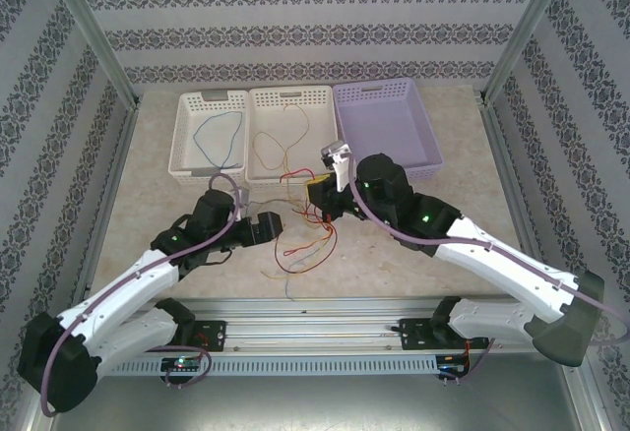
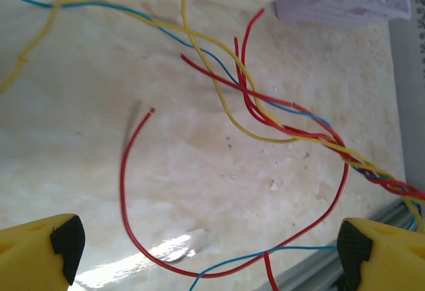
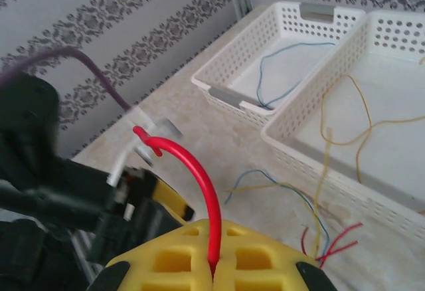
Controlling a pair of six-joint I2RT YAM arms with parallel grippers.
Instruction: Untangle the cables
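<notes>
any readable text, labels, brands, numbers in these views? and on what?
No text can be read in these views.
Left basket, middle basket, lilac basket: no labels visible.
Wallpaper: ornament pattern only, no letters.
Left board and right board on the front rail: any print is too small to read.
</notes>
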